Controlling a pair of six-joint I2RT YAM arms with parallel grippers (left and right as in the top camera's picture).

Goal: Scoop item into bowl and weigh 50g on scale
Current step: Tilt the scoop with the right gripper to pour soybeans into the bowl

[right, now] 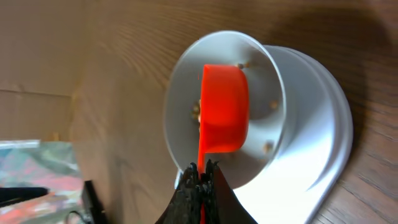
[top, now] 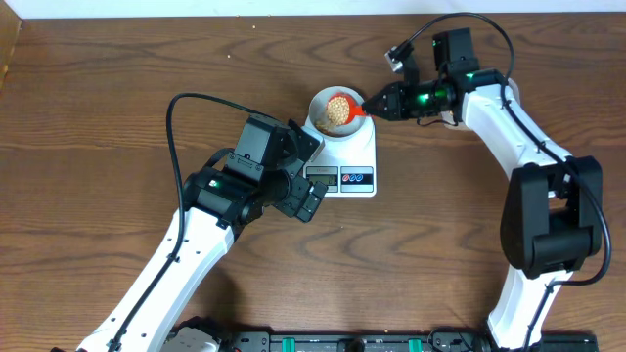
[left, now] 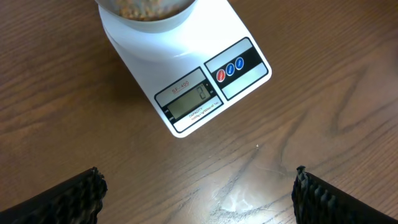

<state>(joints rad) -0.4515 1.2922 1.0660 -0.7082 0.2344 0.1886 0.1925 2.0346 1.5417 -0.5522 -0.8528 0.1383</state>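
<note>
Fingertips of the right end effector (right: 200,177) are clamped on the thin handle of an orange-red scoop (right: 222,106), whose cup hangs over the mouth of the bowl (right: 180,106); from overhead the cup looks heaped with beans (top: 338,108), and the right wrist view shows only a few loose ones lying on the bowl's floor.

The step in hand is most likely the pour; it is best done by rolling the wrist slowly with the cup kept low and inside the rim, so the beans trickle rather than bounce out; the scoop should not press on the bowl, since any touch would falsify the weight.

Bowl sits on the far end of the scale (left: 242,68), clear of the display (left: 189,99), which shows what looks like a lone zero; the red button (left: 221,75) and two blue buttons (left: 235,65) lie just beside it.

Left end effector (left: 199,186) hovers over the bench (left: 56,93) near the scale's display end, jaws wide apart and holding nothing; it is not touching the scale, and nothing blocks the pour.

Farther off, something shiny and crinkled (right: 37,165) shows at the edge of the right wrist view; what it is cannot be told.
</note>
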